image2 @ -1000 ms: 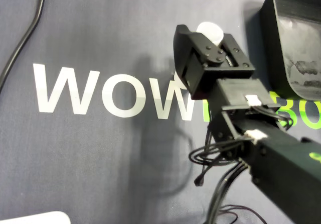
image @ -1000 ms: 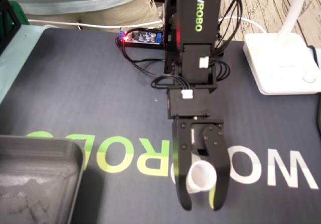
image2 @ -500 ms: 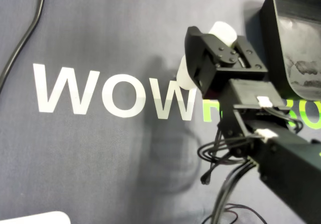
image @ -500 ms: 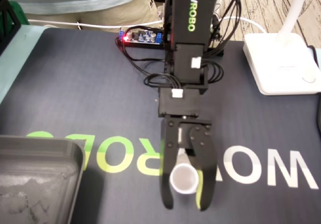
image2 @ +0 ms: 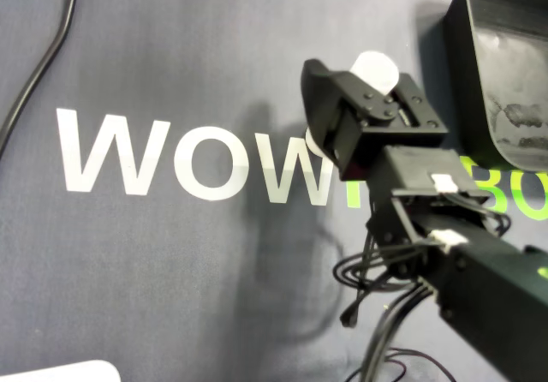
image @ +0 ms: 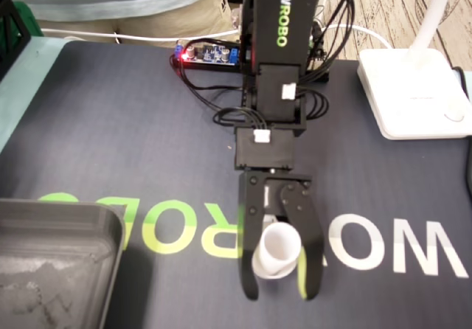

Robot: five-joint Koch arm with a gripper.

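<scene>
The jaws [image: 280, 291] pinch a small white cup [image: 276, 249] between them, one on each side of its wall. The cup sits tilted in the grip, its open mouth turned up toward the wrist and its base toward the jaw tips. In the fixed view it hangs to the right of the grey tray [image: 110, 222], well apart from it, over the lettering on the worktop [image: 133, 122]. Judging from this, the coming move is to set the cup down there on the worktop and let it go.

Bare desk [image: 110, 137] lies open around the jaws holding the white cup [image: 279, 246], bounded by the grey tray [image: 59, 209] at the fixed view's lower left and the lamp base [image: 409, 85] at its upper right.
</scene>
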